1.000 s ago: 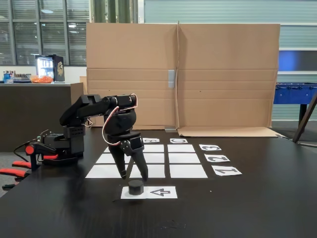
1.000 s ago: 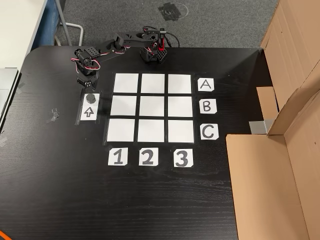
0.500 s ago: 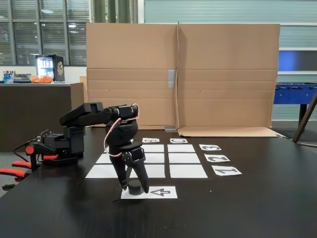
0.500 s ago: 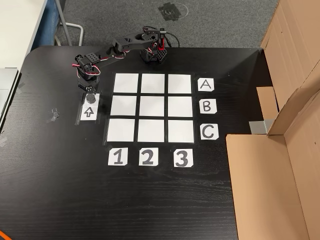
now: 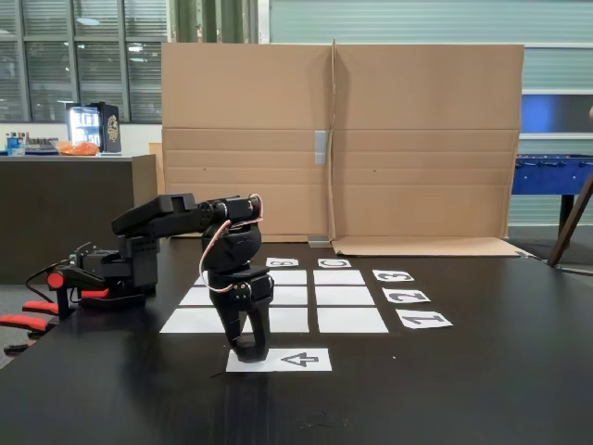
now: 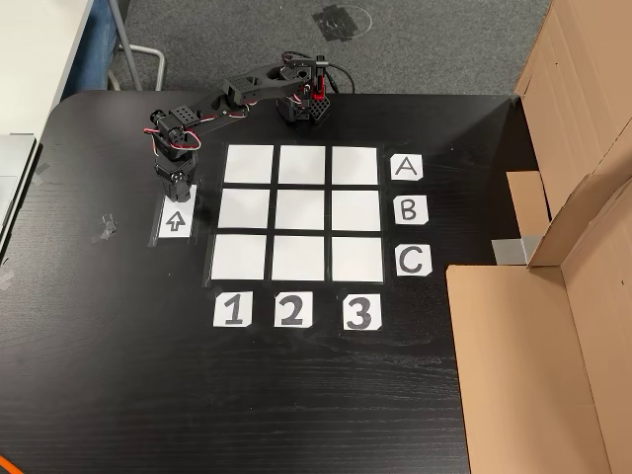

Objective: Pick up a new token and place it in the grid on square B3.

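**Dropped onto the token, fingers straddling it**

Lowered since the earlier frames, now down at paper level with the arm stretched further out.

Side-on fixed view: end effector pointing straight down at the left end of the white paper strip, fingertips on or just above it. Token tucked between the dark fingers, black on black, so hard to say whether clamped or merely straddled; narrow gap, probably closing on it. Short matte puck, axis upright, no preferred grip direction. Matte black plastic arm, glossy black bench, brown corrugated cardboard wall behind.

Top-down fixed view: end effector over the strip's upper end, above the printed arrow. Token lost under the fingers. Grid just beside the strip, to its right. Square B3 in the row beside label B, column above label 3: rightward across two squares from the end effector, slightly lower in this view. Flat white paper, dark gaps between.
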Motion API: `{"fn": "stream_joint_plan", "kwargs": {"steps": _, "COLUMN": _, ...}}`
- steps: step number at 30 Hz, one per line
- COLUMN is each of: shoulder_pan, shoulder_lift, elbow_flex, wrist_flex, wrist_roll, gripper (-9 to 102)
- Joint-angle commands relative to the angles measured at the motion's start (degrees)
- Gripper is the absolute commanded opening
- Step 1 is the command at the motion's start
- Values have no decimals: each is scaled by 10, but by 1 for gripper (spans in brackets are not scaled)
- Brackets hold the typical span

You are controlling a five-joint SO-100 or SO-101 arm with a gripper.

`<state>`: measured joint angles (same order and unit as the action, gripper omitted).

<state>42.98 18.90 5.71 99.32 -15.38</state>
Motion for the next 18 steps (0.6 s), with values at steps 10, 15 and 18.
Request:
{"fn": "stream_joint_plan", "kwargs": {"steps": 10, "shoulder_pan": 25, "shoulder_lift": 180, "elbow_flex": 13, "wrist_flex": 5, "wrist_roll": 4, "gripper": -1}}
{"fn": "stream_joint_plan", "kwargs": {"steps": 15, "shoulder_pan": 26, "shoulder_lift": 271, "elbow_flex": 75, "wrist_flex": 5, "wrist_roll": 3, "gripper": -1}}
{"fn": "stream_joint_plan", "kwargs": {"steps": 18, "shoulder_pan": 24, "shoulder_lift": 304, "elbow_flex": 105, "wrist_flex": 5, "wrist_roll": 3, "gripper": -1}}
